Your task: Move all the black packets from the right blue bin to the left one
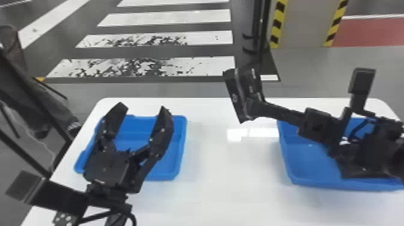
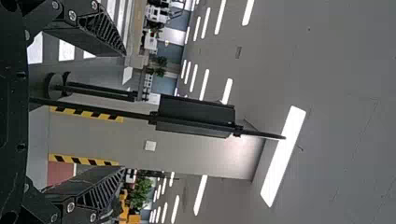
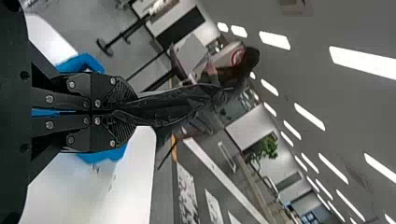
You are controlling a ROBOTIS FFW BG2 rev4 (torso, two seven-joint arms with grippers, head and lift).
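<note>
Head view: left claw (image 1: 142, 110) spread wide

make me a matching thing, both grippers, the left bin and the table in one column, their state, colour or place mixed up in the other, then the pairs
1. left gripper
2. right gripper
3. left blue bin
4. table

a. white, under both bins
b. shut on a black packet
c. open, fingers well apart
d. blue, on the robot's left

Right pairs: 1-c; 2-b; 3-d; 4-a
</note>
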